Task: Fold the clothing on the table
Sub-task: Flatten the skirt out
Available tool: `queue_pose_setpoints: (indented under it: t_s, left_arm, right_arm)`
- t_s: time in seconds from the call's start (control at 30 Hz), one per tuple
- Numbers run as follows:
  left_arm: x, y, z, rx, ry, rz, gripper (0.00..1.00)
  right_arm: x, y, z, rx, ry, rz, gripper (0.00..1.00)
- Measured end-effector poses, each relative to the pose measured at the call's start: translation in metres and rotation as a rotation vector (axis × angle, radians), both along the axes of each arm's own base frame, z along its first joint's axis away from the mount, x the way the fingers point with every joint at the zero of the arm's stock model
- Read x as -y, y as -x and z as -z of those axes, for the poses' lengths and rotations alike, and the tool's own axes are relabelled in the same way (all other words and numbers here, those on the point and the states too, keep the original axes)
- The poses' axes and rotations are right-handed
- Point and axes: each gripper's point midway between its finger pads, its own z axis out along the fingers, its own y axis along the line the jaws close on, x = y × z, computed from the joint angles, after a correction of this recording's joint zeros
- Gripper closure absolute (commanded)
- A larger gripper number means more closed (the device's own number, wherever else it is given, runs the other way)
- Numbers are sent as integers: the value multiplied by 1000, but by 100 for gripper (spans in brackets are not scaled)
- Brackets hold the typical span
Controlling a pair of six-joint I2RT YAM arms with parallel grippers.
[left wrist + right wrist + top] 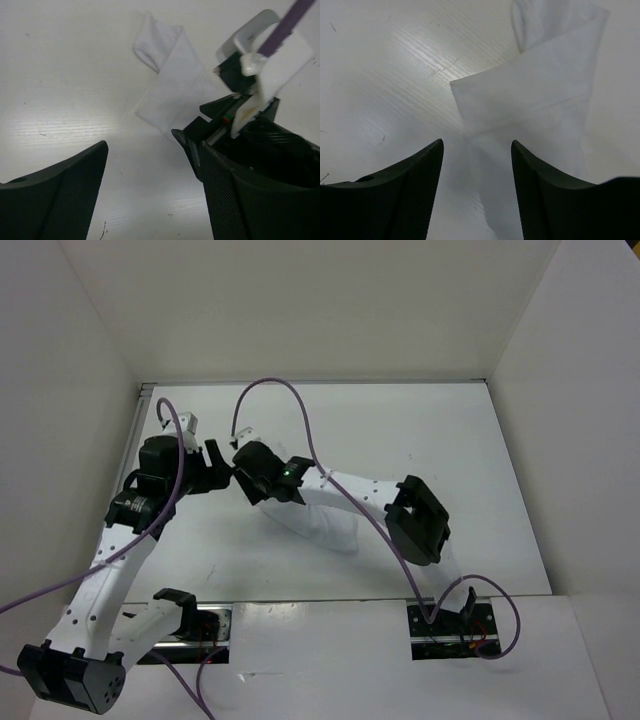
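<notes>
The clothing (pixel 330 528) is a white garment, folded into a narrow creased strip on the table (pixel 440 440), partly under the right arm. In the left wrist view the clothing (pixel 170 85) lies ahead of my left gripper (pixel 154 145), which is open over bare table with nothing between its fingers. My right gripper (pixel 477 141) is open too, well above the clothing (pixel 535 95). The fabric lies on the table below its fingers, and they are not pinching it. From above, the left gripper (pixel 218 468) and right gripper (pixel 243 472) nearly meet at the strip's left end.
White walls (pixel 90 360) enclose the table on the left, back and right. The right arm's wrist housing (pixel 260 65) with its purple cable crowds the left gripper's right side. Purple cables (pixel 290 400) loop above both arms.
</notes>
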Motion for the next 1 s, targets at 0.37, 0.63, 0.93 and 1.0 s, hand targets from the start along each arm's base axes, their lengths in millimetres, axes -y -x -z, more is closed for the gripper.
queue_pose_setpoints:
  t_s: [0.37, 0.63, 0.93, 1.0]
  left_arm:
    - [-76, 22, 12, -108, -137, -431, 14]
    - [-97, 34, 12, -127, -194, -534, 14]
    - [-99, 37, 10, -123, -193, -541, 13]
    - [-99, 38, 10, -123, -194, -541, 13]
  right_arm:
    - [-29, 19, 69, -40, 105, -113, 46]
    - [-32, 8, 95, 3, 169, -120, 52]
    - [-36, -8, 91, 102, 212, -96, 71]
    - [-38, -11, 92, 113, 217, -95, 79]
